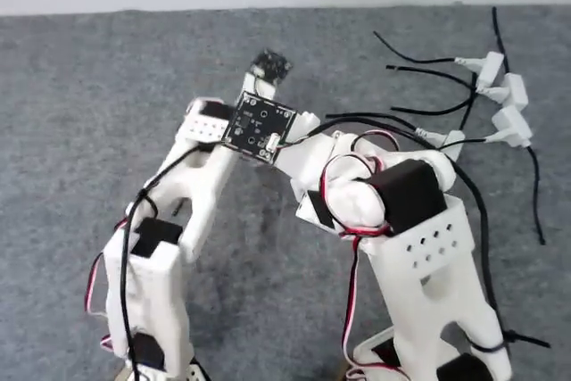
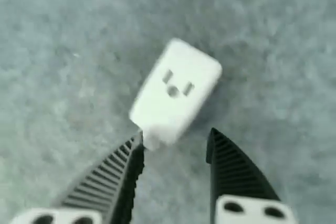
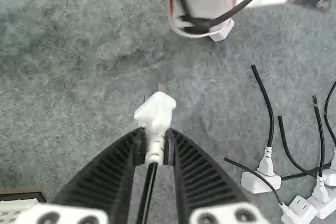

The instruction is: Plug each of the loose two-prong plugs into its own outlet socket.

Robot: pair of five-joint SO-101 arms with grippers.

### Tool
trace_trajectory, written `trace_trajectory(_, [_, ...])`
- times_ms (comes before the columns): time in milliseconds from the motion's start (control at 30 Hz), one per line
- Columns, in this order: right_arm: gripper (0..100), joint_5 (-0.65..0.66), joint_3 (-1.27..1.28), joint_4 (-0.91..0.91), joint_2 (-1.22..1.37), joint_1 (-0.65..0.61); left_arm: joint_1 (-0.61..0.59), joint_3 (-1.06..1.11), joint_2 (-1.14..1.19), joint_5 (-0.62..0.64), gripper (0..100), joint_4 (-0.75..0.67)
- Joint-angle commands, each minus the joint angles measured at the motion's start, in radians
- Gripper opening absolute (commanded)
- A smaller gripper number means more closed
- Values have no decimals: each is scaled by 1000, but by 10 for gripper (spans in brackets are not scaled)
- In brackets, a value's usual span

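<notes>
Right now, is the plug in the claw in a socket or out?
Out. The right claw pinches the white plug, and its two prongs stick out bare over the grey carpet.

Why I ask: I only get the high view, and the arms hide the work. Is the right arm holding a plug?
Observer: Yes, the right wrist view shows the right jaws shut on a white two-prong plug, prongs pointing away.
Operator: And a free socket?
Observer: In the left wrist view a loose outlet socket lies slots-up on the grey mat, just beyond the open left jaws.
Operator: Held yet?
Observer: No; one fingertip sits at its near end, the other stands clear.
</notes>
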Motion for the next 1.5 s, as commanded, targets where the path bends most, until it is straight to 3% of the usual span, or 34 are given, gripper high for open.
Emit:
trace_trajectory(0, [10, -8, -14, 38, -30, 10, 12, -125, 0, -28, 203, 25])
trace_trajectory(367, [10, 40, 120, 2, -71, 10, -9, -105, 3, -321, 220, 81])
trace_trajectory(933, [10, 40, 235, -27, -188, 2, -20, -125, 117, -612, 246, 106])
trace_trajectory(1300, [10, 37, 236, -27, -188, 2, -57, -300, 261, -667, 241, 180])
trace_trajectory(1367, [10, 34, 236, -27, -188, 2, -57, -338, 281, -695, 203, 216])
trace_trajectory(1467, [10, 34, 236, -27, -188, 2, -57, -380, 307, -710, 32, 262])
